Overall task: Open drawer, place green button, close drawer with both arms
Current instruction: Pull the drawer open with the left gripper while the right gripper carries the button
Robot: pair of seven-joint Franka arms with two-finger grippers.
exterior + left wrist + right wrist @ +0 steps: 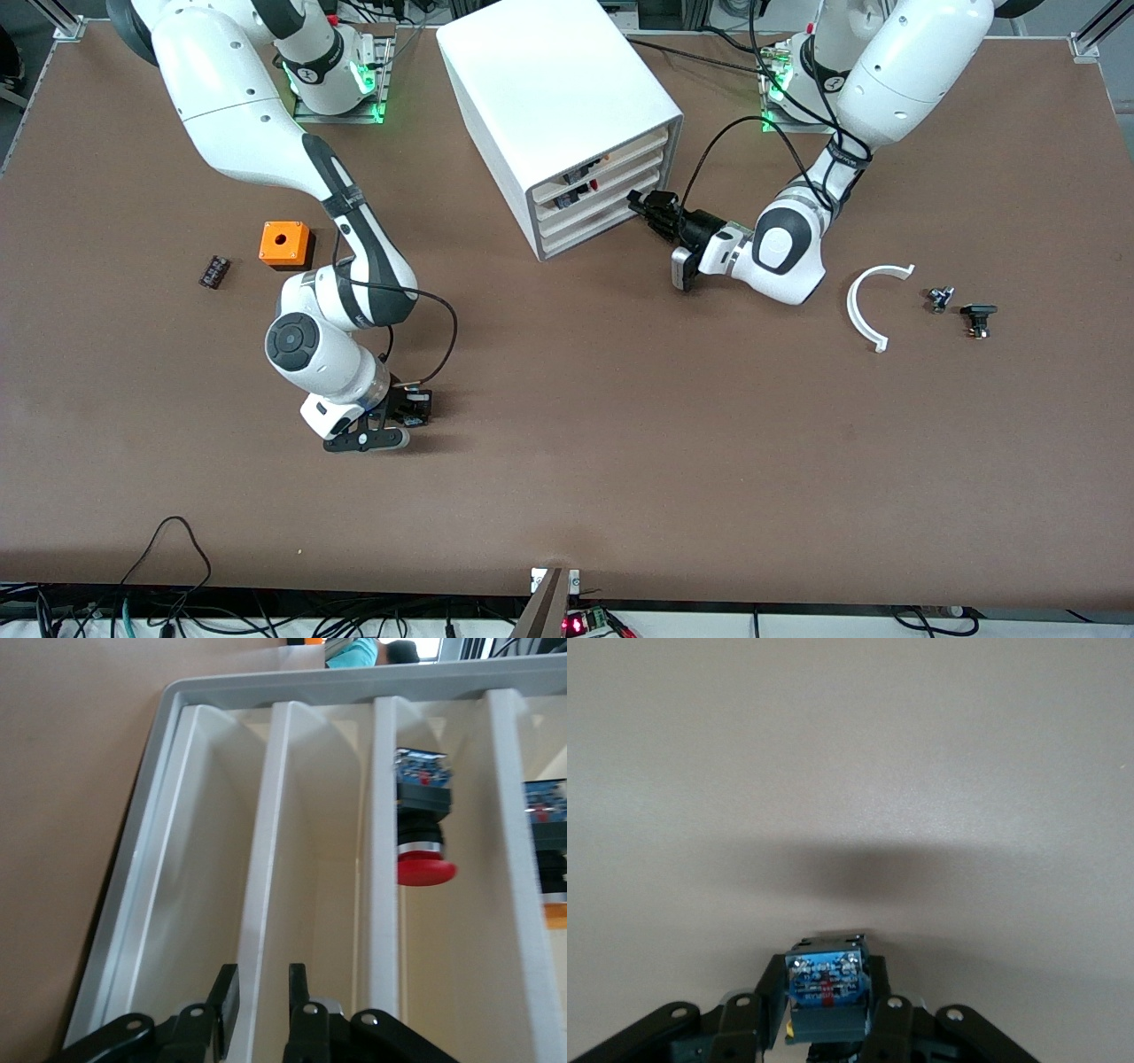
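Note:
The white cabinet [549,80] stands toward the robots' bases, and all four drawers look pushed in. My left gripper [640,206] is at the lower drawer fronts. In the left wrist view it [261,992] is open, with its fingers [225,997] on either side of a low drawer's white front lip [266,859]. I cannot tell whether that is the bottommost drawer. My right gripper [415,409] is just above the table, nearer the front camera. It [826,992] is shut on the button [824,979], which shows a grey body and a blue printed face. Its cap is hidden.
An orange box with a hole [283,242] and a small dark part [213,271] lie toward the right arm's end. A white curved piece [868,306], a small grey part [939,299] and a black-capped part [978,317] lie toward the left arm's end. A red-capped button [425,870] sits in an upper drawer.

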